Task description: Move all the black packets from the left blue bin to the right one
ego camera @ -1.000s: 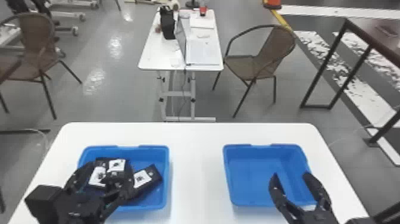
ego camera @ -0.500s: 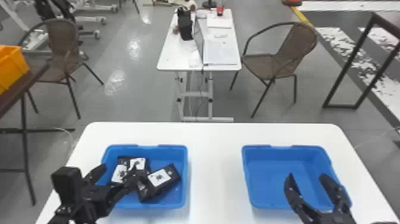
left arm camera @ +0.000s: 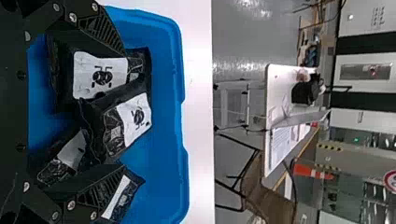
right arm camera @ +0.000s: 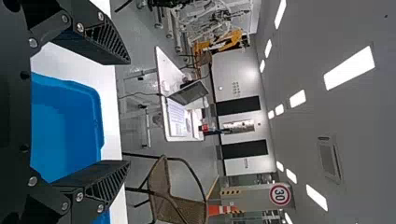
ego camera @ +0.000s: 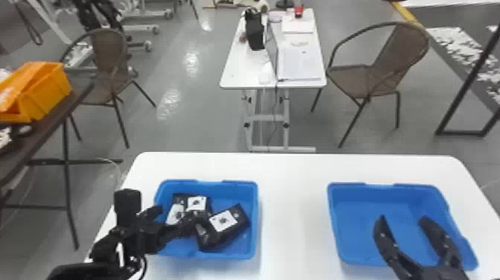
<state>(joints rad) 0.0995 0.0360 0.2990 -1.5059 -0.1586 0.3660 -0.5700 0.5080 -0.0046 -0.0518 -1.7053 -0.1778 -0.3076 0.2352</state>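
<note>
While packets (ego camera: 223,221) stayed, left gripper (ego camera: 177,215) advanced.

Head cam high, facing forward/down over white table (ego camera: 294,208) — widest, farthest back. Left wrist cam sideways, close over left blue bin (left arm camera: 168,70), facing forward/down. Right wrist cam sideways, near right blue bin (right arm camera: 65,126), flatter — catches ceiling (right arm camera: 355,116). Head shares a bin with each wrist; all share far desk (ego camera: 242,70).
</note>
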